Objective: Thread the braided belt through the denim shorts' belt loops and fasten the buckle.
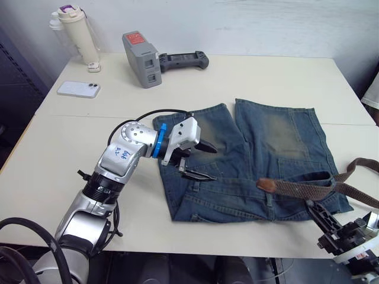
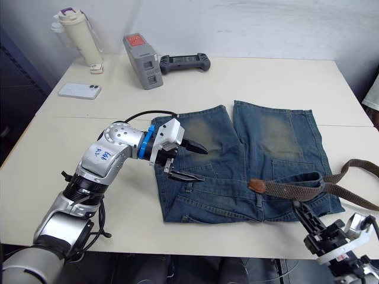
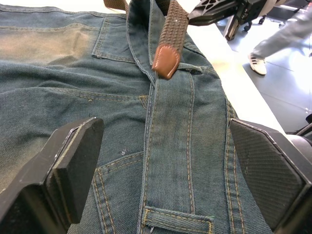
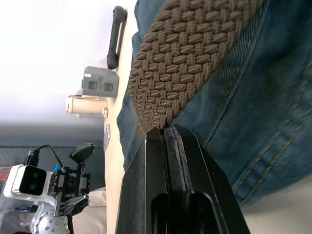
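Note:
The denim shorts (image 1: 260, 160) lie flat on the white table, waistband toward the near edge. My left gripper (image 1: 212, 164) hovers open over their left half, fingers spread wide above the waistband (image 3: 170, 165); a belt loop (image 3: 178, 222) shows just below it. The braided belt (image 1: 302, 189) lies along the right part of the waistband, its tan leather tip (image 1: 267, 185) pointing left, and it runs off to the right. My right gripper (image 1: 312, 208) sits at the near right corner, shut on the woven belt (image 4: 195, 63). The buckle is out of view.
At the back left stand a bottle (image 1: 79, 34), a phone (image 1: 78, 89), a grey device (image 1: 141, 51) and a black controller (image 1: 183, 60). The table's near edge (image 1: 237, 248) runs just below the waistband. A person's foot (image 3: 257, 63) is on the floor beyond the table.

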{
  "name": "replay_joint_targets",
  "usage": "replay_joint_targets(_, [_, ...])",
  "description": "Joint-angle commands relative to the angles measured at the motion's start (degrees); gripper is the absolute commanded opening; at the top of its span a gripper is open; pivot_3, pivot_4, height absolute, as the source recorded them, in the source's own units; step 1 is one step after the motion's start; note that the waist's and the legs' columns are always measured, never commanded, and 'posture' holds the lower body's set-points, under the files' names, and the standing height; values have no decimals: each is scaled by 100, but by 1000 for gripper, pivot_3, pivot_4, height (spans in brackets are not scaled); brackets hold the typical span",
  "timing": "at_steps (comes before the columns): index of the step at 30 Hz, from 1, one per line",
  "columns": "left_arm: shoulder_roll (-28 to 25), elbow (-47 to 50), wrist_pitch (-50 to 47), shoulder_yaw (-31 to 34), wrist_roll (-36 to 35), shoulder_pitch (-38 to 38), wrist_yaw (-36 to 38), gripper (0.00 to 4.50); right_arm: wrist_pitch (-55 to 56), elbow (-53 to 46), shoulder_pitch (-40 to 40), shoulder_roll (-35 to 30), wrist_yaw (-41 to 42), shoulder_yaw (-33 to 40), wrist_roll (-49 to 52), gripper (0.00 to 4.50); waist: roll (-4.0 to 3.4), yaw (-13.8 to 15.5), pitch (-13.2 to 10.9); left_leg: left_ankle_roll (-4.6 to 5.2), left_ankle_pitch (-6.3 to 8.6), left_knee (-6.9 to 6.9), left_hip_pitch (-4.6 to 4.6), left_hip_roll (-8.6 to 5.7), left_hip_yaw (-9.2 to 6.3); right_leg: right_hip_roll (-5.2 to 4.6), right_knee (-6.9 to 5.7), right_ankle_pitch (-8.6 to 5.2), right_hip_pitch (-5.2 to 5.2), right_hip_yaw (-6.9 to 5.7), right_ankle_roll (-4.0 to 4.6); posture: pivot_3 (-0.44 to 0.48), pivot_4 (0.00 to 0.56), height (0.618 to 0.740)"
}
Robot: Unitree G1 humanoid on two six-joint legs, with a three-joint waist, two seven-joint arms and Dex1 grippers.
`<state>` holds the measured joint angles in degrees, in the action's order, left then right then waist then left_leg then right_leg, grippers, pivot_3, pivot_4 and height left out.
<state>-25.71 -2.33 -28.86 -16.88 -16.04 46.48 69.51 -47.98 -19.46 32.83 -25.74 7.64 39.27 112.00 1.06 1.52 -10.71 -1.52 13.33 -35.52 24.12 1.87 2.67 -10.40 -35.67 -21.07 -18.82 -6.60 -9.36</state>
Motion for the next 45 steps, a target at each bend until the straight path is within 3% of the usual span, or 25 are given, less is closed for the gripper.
replay_joint_targets(1, [-48, 332, -53, 61, -67, -54, -60, 4500, 45, 343, 53, -197, -123, 308, 100, 37, 0, -1, 0, 0, 0, -1, 0, -1, 1, -1, 0, 0, 0, 0, 0, 0, 150, 740])
replay_joint_targets(8, [-65, 460, -120, 60, -80, -123, -131, 4500, 233, 558, -123, -366, -649, 22, -252, 37, 0, -14, 0, -1, 0, -1, -2, 0, 0, -1, -2, 0, 0, 1, 0, 0, 150, 740])
replay_joint_targets(15, [105, 267, 52, -92, -5, -38, -79, 4500, 367, 138, -597, -306, -892, -372, -242, 37, 0, -16, 0, -1, -1, -3, -1, 0, 0, -1, -2, 0, 0, 1, 0, 0, 150, 740])
replay_joint_targets(45, [189, 200, 209, -145, 85, -55, -140, 4500, 1038, -313, -893, 403, -1423, -465, 100, 37, -1, -14, 0, -2, -1, -6, 0, -1, 0, -1, -7, 0, 0, 1, 0, 0, 150, 740])
